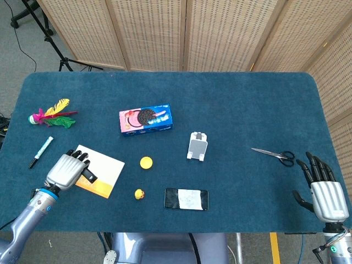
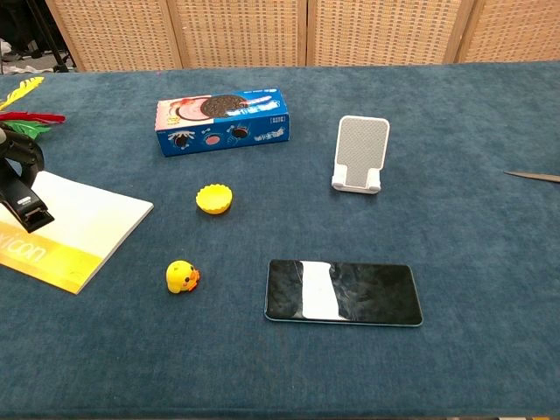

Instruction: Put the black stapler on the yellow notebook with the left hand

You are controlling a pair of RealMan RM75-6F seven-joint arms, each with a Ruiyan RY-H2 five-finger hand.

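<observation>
The left hand (image 1: 67, 170) covers most of the black stapler (image 1: 88, 175) in the head view, and the chest view cuts both off at its left edge, so whether the stapler touches the yellow notebook (image 2: 66, 229) cannot be told. The notebook's left part also runs out of the chest view, as do all but the blade tips of the scissors (image 2: 532, 177) at the right edge. The right hand (image 1: 324, 193), near the table's front right corner, appears only in the head view.
</observation>
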